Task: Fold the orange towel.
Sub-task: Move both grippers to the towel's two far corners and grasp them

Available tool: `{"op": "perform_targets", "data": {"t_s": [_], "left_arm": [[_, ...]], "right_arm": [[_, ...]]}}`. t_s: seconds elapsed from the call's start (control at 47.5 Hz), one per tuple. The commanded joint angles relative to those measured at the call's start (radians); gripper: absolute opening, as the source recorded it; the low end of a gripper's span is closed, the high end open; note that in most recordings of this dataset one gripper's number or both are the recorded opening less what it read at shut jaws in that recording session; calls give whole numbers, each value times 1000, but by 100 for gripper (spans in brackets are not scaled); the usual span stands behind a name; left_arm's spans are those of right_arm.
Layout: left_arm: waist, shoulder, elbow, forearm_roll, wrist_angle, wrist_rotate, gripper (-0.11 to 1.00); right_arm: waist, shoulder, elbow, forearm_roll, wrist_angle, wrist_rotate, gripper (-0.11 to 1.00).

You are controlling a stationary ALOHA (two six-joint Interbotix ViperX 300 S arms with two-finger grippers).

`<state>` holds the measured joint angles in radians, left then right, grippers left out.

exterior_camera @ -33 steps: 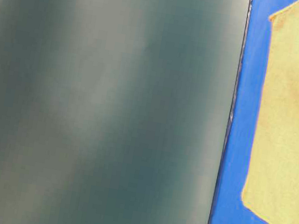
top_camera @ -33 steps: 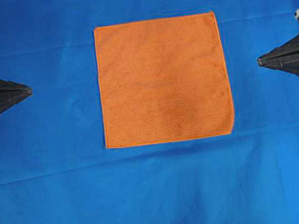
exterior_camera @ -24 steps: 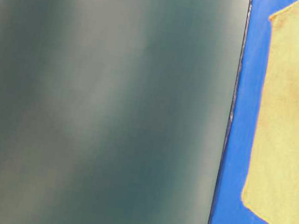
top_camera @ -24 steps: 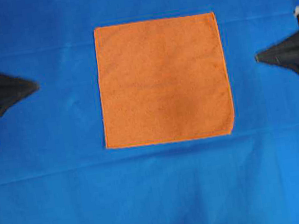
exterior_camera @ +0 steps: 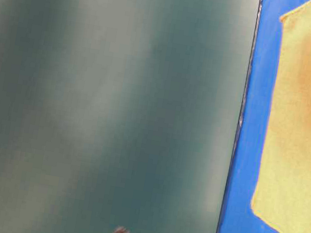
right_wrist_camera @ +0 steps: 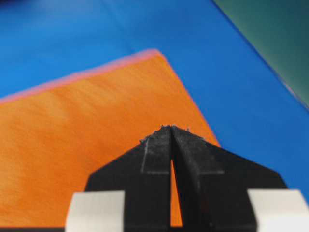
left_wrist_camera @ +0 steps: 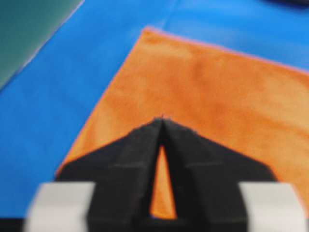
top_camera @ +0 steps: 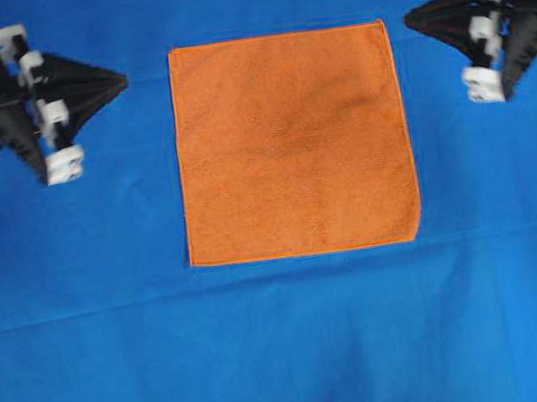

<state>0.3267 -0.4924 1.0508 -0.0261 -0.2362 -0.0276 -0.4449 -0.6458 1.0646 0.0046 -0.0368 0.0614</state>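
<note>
Left gripper [top_camera: 119, 81] at far left, tips pressed together, empty, pointing twd towel's far-left corner, near but apart.

Orange towel [top_camera: 292, 145] flat, unfolded, square, mid-scene on blue cloth [top_camera: 291, 349], nothing touching it. Prob. light, soft, limp w/ fuzzy nap: should drape, not hold shape, may drag on cloth underneath. Best taken at far corners by hem, pinching low so only one layer lifts.

Right gripper [top_camera: 412, 21] at far right, tips shut too, holding nothing, just beside far-right corner. Both need spreading before any pinch.
</note>
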Motion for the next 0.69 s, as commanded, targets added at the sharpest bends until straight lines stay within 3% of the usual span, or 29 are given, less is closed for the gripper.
{"op": "perform_targets", "data": {"t_s": [0.0, 0.084, 0.189, 0.273, 0.673], "left_arm": [[41, 72, -51, -3, -5, -6, 17], [80, 153, -81, -3, -12, -20, 41], [117, 252, -117, -3, -18, -28, 73], [140, 339, -143, -2, -35, -28, 89], [179, 621, -221, -3, -209, -28, 92]], "right_arm": [[-52, 66, -40, 3, 6, 0, 1], [-97, 155, -60, 0, 11, 0, 8], [-133, 252, -78, -3, 11, -3, 40], [-152, 333, -92, -12, 2, -5, 59], [-206, 591, -100, -15, -138, -5, 55]]}}
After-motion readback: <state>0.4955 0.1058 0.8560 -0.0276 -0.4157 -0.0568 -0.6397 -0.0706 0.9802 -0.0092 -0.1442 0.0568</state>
